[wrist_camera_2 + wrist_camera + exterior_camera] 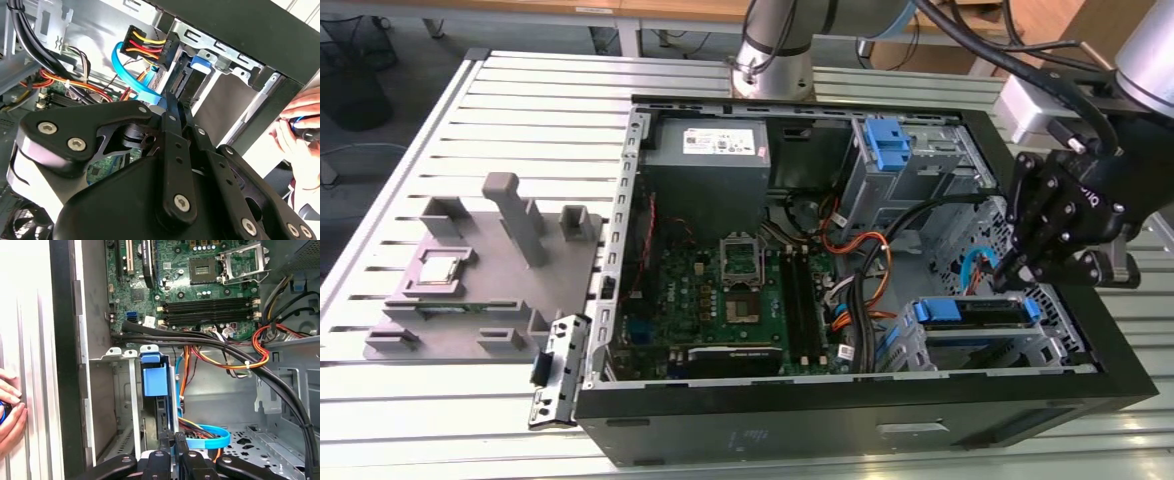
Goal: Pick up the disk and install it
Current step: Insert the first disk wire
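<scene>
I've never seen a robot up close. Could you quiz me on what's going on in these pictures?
1. True or false: the disk lies outside the computer case.
2. The flat cable near the gripper is: A red, B blue, C green.
3. In both wrist views, what shows just outside the case?
Key: 1 false, it sits in the metal drive bay; 2 B; 3 a person's hand.

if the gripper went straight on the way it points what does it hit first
Probably the silver-grey hard drive in its bright blue plastic carrier, seated in the metal drive bay just ahead of the gripper. The flat blue cable runs close beside, so depth leaves doubt.
</scene>
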{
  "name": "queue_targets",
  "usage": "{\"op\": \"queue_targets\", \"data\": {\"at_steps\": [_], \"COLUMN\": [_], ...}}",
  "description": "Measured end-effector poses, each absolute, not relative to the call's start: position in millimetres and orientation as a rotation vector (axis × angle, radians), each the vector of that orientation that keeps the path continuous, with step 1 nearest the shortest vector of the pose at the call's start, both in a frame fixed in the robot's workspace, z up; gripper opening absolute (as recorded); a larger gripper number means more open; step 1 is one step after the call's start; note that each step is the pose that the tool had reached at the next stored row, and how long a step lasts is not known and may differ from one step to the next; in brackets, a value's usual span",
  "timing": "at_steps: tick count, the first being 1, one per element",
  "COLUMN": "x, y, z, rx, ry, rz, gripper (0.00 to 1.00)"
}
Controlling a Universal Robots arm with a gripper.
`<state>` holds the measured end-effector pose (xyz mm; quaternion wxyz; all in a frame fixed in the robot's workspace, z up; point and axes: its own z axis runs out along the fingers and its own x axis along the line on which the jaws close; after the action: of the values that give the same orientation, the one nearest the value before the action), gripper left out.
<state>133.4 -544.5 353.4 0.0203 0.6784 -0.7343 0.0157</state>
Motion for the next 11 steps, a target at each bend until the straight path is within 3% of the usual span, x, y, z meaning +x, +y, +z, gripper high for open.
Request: {"op": "queue_targets", "data": {"at_steps": [11], "x": [124.8], "y": [-548.1], "z": [347.3], "rx": [2.14], "ry": [-2.26], "rz": [0.067], "gripper": [0.16]}}
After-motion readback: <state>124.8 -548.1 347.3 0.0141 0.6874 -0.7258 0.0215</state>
